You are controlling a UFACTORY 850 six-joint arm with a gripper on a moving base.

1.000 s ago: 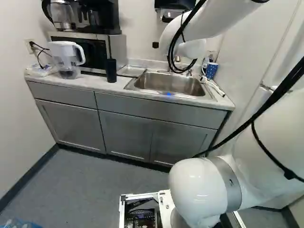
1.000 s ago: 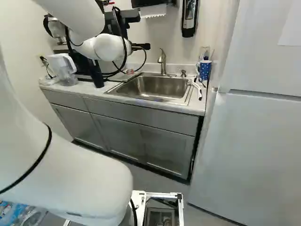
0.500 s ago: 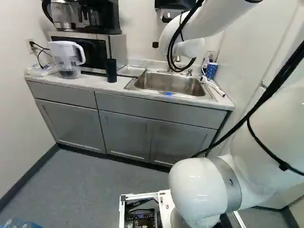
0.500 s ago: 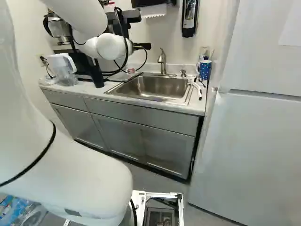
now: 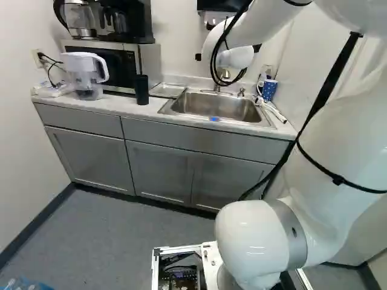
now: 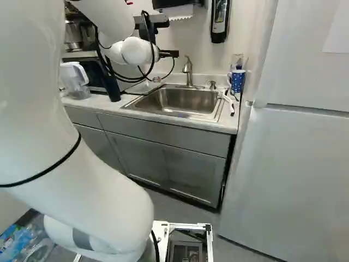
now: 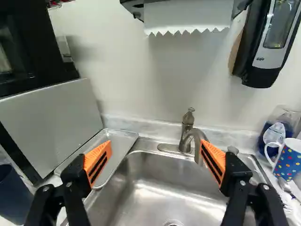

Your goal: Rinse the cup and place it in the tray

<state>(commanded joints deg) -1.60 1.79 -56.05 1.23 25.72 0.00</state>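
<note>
In the right base view my gripper (image 6: 170, 53) is up in front of the wall, left of the faucet. The wrist view shows the gripper (image 7: 156, 149) open, its orange pads wide apart with nothing between them, above the sink (image 7: 155, 188). A shallow metal tray (image 7: 118, 140) lies on the counter beside the sink, partly behind one finger. A dark cup (image 5: 141, 90) stands upright left of the tray in the left base view. On the sink's other side is a blue dotted mug (image 7: 288, 162) with a white handle. The faucet (image 7: 187, 134) rises at the sink's back edge.
Beside the tray stands a microwave (image 5: 130, 63) with a coffee maker (image 5: 121, 21) on top; a water pitcher (image 5: 84, 72) is left of it. A soap dispenser (image 7: 268, 42) and a paper towel dispenser (image 7: 188, 14) hang above. A white fridge (image 6: 294, 164) borders the counter.
The base has stayed put. My arm has swung: its forearm and gripper have shifted rightward in the right base view, and its large lower link leans differently. The gripper has remained open.
</note>
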